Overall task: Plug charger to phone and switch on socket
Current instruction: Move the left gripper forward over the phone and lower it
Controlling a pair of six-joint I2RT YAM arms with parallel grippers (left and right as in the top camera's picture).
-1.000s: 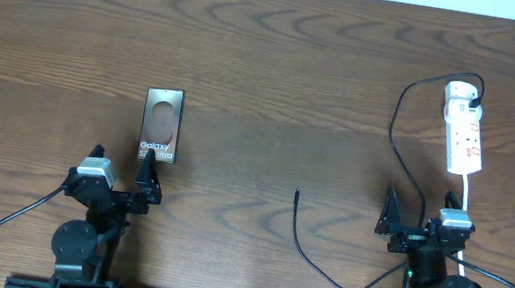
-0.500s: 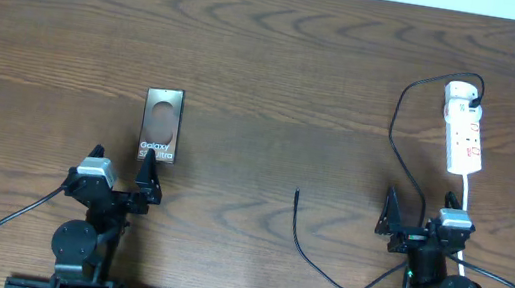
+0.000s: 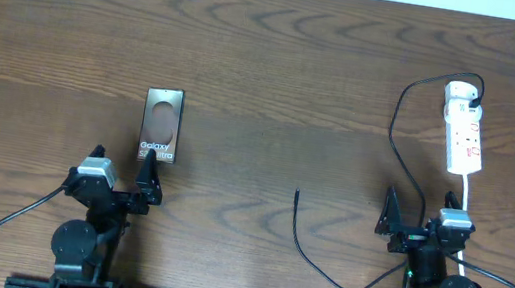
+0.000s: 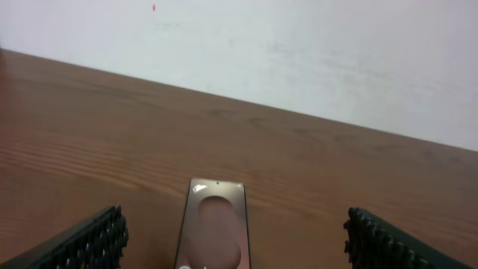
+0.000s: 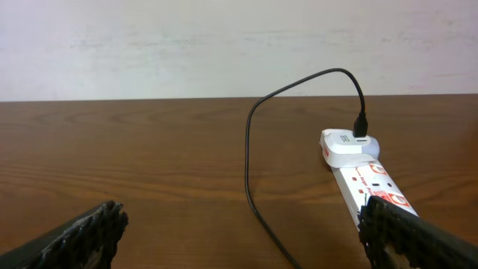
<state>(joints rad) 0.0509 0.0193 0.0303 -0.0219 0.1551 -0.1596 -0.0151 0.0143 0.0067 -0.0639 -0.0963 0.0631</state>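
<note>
With our left gripper (image 3: 118, 185) and right gripper (image 3: 420, 228) both spread wide and empty at the bottom edge, we should pinch the charger (image 3: 295, 205) just behind its lower-centre tip, aligned for the phone (image 3: 161, 126) at centre left.

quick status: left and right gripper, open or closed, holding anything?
Left gripper: open, holding nothing.
Right gripper: open, holding nothing.

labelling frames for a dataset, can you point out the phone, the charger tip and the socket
phone (image 3: 160, 127): overhead view, middle of its dark face
charger tip (image 3: 297, 192): overhead view, free end of the black cable
socket (image 3: 464, 135): overhead view, white body beside the red markings
</note>
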